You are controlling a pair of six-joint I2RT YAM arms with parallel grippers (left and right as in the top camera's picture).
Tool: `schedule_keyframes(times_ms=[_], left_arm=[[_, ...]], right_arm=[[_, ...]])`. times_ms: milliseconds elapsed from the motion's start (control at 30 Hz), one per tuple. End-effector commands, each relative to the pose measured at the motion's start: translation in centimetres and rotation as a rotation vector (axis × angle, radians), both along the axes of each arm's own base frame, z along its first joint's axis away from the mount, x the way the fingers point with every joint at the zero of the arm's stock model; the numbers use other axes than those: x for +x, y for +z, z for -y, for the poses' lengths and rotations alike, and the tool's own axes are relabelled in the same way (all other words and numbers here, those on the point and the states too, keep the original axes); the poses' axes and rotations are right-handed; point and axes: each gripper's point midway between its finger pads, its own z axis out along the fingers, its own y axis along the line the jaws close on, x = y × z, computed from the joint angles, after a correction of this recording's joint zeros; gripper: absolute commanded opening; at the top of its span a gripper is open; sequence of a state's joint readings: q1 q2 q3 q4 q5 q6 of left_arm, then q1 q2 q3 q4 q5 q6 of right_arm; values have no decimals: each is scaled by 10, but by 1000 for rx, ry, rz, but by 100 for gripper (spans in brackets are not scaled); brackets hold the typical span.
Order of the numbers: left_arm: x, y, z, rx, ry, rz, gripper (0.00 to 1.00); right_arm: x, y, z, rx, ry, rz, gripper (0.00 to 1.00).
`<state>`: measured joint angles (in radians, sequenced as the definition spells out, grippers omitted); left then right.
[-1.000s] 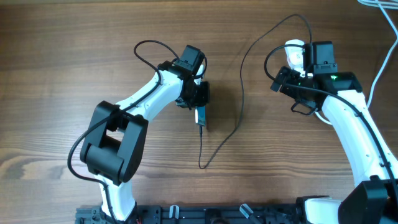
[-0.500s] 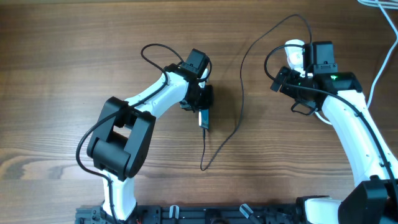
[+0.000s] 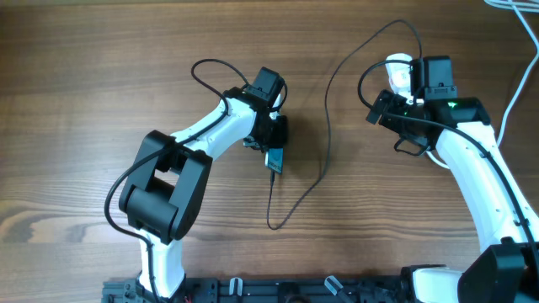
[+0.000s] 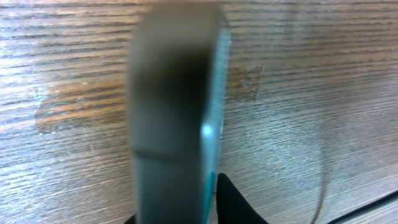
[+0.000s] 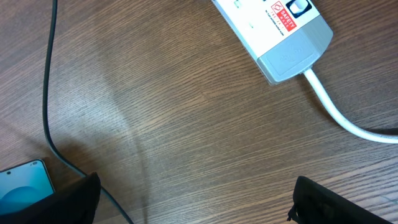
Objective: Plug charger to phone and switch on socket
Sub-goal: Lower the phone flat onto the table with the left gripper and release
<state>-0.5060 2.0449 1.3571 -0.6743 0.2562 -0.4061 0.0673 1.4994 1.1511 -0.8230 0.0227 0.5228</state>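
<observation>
One dark finger [image 4: 239,202] of the left gripper [image 3: 271,137] shows at the bottom of the left wrist view. It is just beside the small rectangular phone [image 4: 177,106] with a teal screen, which fills that view edge-on and blurred. Whether the jaws press on the phone or stand loose around it, I cannot tell (the second finger is almost hidden behind the grey body). From overhead the gripper stands over the upper end of the phone [image 3: 274,160], probably to keep it steady for the plug at the other end. At that lower end the long thin black charger cable [image 3: 326,135] meets the phone. It looks plugged in, but the joint is too small to be sure. From there the cable runs toward the robot, makes a narrow loop, and climbs across the brown wooden table [image 3: 84,84] to the short white oblong power strip [image 3: 399,71].

The right gripper [image 5: 193,202] is spread wide and holds nothing. Its two fingers frame bare wood, with the power strip [image 5: 273,25] and its thick white cord [image 5: 336,115] just ahead. I think it hovers there on purpose, because the switch is the step not yet done. The next move calls for a fingertip to come down on the small switch, and a miss could push the light strip away instead.
</observation>
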Motion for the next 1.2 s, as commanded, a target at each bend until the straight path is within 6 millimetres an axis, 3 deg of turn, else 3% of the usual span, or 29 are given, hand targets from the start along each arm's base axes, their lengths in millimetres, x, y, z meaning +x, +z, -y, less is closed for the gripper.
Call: schedule_keyframes(times_ms=[0, 200, 800, 1167], left_arm=[[-6, -10, -2, 24, -3, -21, 21], [-6, -10, -3, 27, -2, -18, 29], [-8, -11, -5, 40, -8, -23, 30], [-8, -11, -6, 40, -8, -24, 39]], right_arm=[[5, 7, -2, 13, 2, 21, 100], [5, 7, -2, 13, 2, 21, 100], [5, 7, -2, 13, 2, 21, 100], [5, 7, -2, 13, 2, 21, 100]])
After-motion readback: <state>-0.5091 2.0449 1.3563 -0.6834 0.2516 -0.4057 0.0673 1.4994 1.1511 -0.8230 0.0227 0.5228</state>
